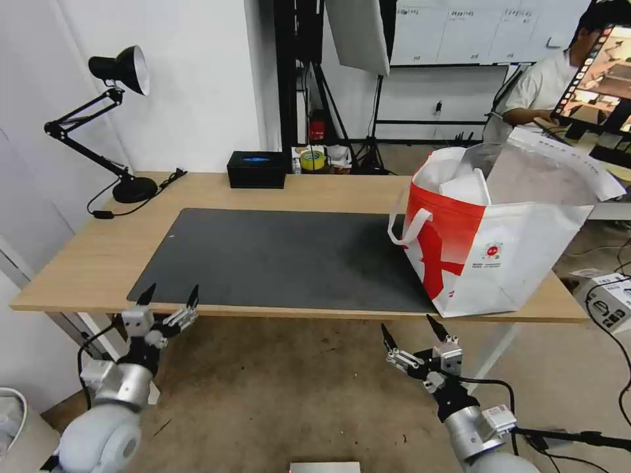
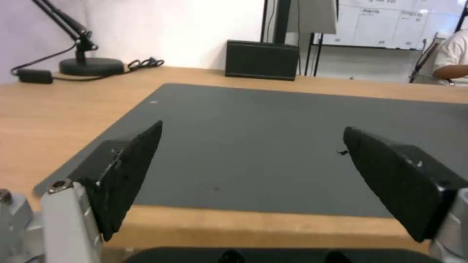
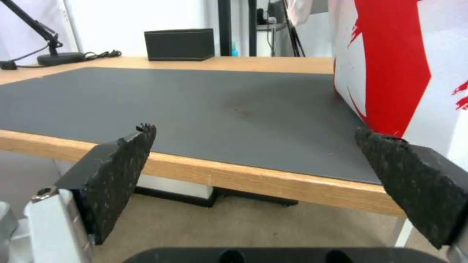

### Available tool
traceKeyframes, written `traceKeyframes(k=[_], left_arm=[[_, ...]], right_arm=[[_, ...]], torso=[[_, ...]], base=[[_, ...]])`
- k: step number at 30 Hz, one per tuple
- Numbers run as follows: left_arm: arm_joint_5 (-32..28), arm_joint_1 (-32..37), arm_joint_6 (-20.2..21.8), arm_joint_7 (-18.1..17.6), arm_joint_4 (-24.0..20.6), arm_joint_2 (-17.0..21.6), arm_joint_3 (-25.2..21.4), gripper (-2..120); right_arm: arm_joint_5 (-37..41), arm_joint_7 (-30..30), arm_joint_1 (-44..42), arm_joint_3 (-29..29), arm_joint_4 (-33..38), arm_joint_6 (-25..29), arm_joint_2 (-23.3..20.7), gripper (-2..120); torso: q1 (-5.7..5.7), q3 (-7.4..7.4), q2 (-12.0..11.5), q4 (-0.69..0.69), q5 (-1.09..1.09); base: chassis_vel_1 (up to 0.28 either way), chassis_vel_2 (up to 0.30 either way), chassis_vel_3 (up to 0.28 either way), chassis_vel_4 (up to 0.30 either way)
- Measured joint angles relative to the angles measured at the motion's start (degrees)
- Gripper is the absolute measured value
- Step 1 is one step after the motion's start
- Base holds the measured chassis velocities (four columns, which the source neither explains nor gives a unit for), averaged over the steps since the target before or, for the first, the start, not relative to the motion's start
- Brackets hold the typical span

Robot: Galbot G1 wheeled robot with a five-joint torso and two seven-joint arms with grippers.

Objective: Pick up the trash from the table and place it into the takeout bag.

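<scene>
The table (image 1: 79, 263) is a long light-wood top with a dark grey mat (image 1: 282, 256) lying bare across its middle. On its right end stands the takeout bag (image 1: 519, 256), red and white, its mouth open and a white strap hanging over the left side. The trash is in the bag, some of it showing at the mouth. My left gripper (image 1: 172, 292) hangs open just in front of the table's front edge at the mat's left corner. My right gripper (image 1: 407, 325) is open too, lower and before the front edge, a little left of the bag (image 3: 390, 65). Nothing sits between either pair of fingers.
A black desk lamp (image 1: 135, 189) with its cable stands at the table's back left. A black box (image 1: 256, 169) sits at the back edge. A cardboard box (image 1: 608, 299) and cables lie on the floor to the right. A white bin (image 1: 10, 420) is at the lower left.
</scene>
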Motion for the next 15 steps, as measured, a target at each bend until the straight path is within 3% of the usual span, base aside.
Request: traceKeyframes(k=[15], left_arm=[[-0.90, 4.11, -1.25, -0.36, -0.24, -2.62, -1.31, 100]], right_arm=[[0.00, 0.00, 0.00, 0.00, 0.00, 0.00, 0.00, 100]], torso=[[0.01, 0.00, 0.00, 0.00, -0.01]], base=[[0.000, 0.000, 0.000, 0.000]])
